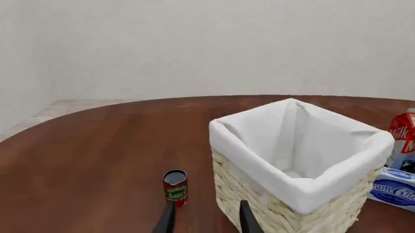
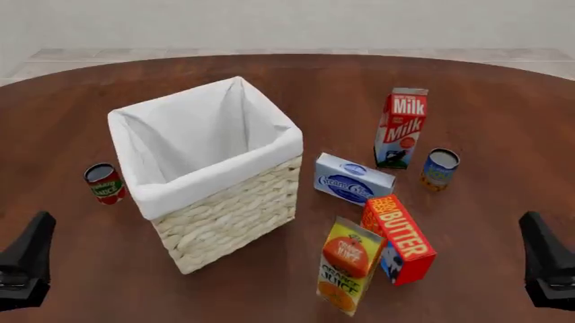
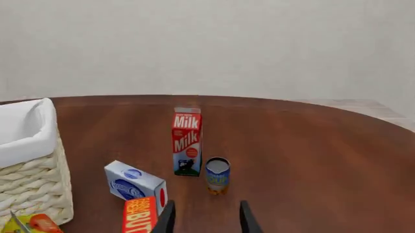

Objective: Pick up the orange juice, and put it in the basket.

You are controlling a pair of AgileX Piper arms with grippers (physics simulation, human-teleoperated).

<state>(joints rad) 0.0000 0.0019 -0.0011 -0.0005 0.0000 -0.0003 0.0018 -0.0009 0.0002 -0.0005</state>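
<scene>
The orange juice point(image 2: 349, 266) lies tilted beside the basket point(image 2: 235, 202), touching the butter box point(image 2: 400, 237).

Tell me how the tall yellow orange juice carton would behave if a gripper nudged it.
The tall yellow orange juice carton lies tilted, so a push would probably slide it. Its flat sides look stiff enough to pinch. It won't roll.

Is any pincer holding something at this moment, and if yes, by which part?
Nothing is held. The left pincer and right pincer are both open with nothing between their fingers; the orange juice stands untouched on the table.
</scene>
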